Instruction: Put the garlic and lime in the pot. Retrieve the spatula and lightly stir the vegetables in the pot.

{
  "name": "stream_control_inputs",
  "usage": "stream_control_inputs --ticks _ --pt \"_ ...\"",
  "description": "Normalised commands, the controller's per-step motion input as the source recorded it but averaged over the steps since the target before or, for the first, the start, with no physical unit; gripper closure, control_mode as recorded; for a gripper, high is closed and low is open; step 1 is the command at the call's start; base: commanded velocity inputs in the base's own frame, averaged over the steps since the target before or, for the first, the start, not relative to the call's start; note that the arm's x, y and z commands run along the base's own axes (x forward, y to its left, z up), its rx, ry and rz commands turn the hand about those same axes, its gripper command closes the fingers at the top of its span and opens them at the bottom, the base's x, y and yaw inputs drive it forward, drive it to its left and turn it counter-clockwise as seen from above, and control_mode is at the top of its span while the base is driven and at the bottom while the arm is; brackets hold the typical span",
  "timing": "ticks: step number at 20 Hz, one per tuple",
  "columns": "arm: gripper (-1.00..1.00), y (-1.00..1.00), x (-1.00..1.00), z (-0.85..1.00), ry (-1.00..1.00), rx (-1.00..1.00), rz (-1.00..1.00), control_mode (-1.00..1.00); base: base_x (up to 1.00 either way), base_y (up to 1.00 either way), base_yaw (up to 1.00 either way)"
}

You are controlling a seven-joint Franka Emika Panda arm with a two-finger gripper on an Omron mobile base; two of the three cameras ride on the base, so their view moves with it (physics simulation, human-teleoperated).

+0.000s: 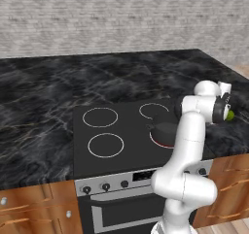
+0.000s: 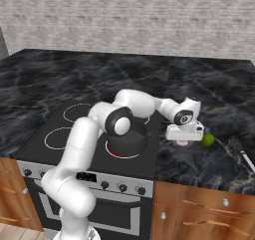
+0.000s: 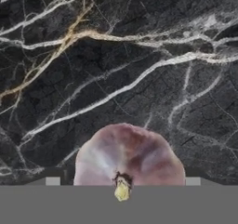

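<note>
One bulb decides the coming move: the garlic [image 3: 129, 155] sits at the bottom centre of the hand view, squarely between the two finger tips [image 3: 52, 181], its stem scar facing the camera and its round body showing no real long axis, so the claw looks straight down on it with nothing to turn for. In the right base view only a pale sliver of it shows [image 2: 184, 142], right of centre, directly under the claw [image 2: 184, 134], resting on the dark marble worktop [image 2: 209, 94] just right of the stove. The fingers stand spread to either side of the bulb; their pads do not yet grip its flanks, since at least the left tip stands clear of it near the lower edge of the hand view. The lime [image 2: 207, 140] lies just beside the claw toward the right of that frame, and in the left base view it peeks out as a green spot [image 1: 230, 115] behind the wrist at the right edge. The pot [image 2: 128, 140] stands on the front right burner, to the left of the claw in the right base view, much of it hidden behind the robot's elbow. A spatula [image 2: 241, 151] lies near the right edge, partly cut off.
</note>
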Motion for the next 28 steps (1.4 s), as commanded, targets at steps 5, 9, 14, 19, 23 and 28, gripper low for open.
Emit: stream_control_inputs --ticks 5,9,14,19,23,28 --pt "1.00 0.18 -0.18 0.19 0.00 0.00 0.00 -1.00 0.00 0.00 0.00" --pt "1.00 0.10 -0.53 0.82 -0.09 0.00 0.00 -1.00 0.00 0.00 0.00" --pt "1.00 0.24 -0.42 0.81 -0.09 0.00 0.00 -1.00 0.00 0.00 0.00" --pt "1.00 0.68 -0.70 0.64 -0.01 -0.03 0.05 -1.00 0.00 0.00 0.00" --pt "1.00 0.99 -0.34 0.50 0.00 -0.11 0.07 -1.00 0.00 0.00 0.00" --pt "1.00 1.00 0.00 0.13 0.00 -0.07 0.08 -1.00 0.00 0.00 0.00"
